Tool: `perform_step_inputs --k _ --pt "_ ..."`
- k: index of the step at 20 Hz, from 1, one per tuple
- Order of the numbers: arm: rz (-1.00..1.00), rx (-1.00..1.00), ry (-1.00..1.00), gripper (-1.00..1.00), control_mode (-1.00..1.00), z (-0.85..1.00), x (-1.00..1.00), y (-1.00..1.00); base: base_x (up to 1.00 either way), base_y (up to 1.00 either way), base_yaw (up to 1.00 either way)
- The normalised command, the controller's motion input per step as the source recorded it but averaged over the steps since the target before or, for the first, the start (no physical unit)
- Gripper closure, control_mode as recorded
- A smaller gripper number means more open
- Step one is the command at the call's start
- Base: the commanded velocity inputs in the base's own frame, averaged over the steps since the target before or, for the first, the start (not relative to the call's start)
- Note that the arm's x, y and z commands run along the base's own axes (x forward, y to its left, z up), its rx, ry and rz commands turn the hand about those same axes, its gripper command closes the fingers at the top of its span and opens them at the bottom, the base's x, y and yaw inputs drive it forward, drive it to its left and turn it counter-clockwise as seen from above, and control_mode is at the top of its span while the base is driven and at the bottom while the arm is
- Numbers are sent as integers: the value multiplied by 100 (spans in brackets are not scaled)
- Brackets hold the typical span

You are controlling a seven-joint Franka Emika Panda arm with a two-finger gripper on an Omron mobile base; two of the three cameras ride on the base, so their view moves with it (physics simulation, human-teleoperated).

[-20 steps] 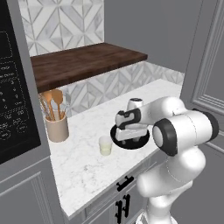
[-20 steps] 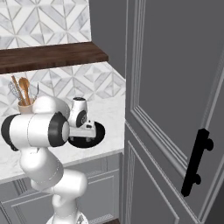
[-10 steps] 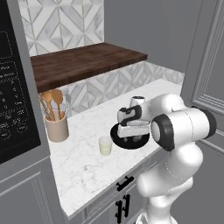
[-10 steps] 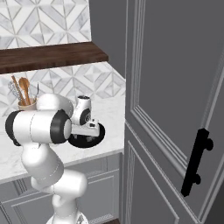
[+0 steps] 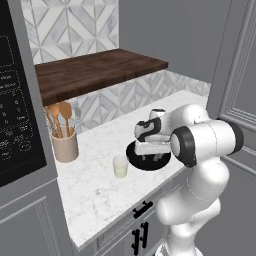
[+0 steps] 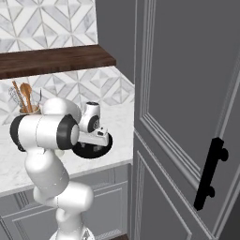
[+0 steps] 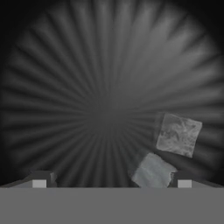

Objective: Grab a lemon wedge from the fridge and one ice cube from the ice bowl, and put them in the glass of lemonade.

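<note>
My tool [image 7: 111, 181], jaws apart, sits inside the ice bowl [image 5: 134, 153]; cubes at 4 o'clock ungrasped, lemonade glass [image 5: 120, 166] awaits both additions.

Black ice bowl [image 7: 52, 65] — 2 ice cubes [image 7: 178, 134] inside, beside lemonade glass [image 5: 120, 166]

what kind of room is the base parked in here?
A rendered home kitchen, most likely: a marble-look counter with a tiled backsplash, a dark wooden shelf, a tan cup of wooden spoons, and an oven-style control panel at the left.
</note>
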Motion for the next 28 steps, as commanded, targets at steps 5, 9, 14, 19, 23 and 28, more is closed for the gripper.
perform_step_inputs --k 5,9,14,19,23,28 --pt "-1 0 0 -100 -100 -2 0 0 0 0 0" --pt "-1 0 0 -100 -100 -3 1 0 0 0 0" --pt "-1 0 0 -100 -100 -16 1 0 0 0 0" --pt "0 0 0 -100 -100 -15 0 0 0 0 0" --pt "0 0 0 -100 -100 -19 0 0 0 0 0" --pt "0 0 0 -100 -100 0 0 0 0 0 0"
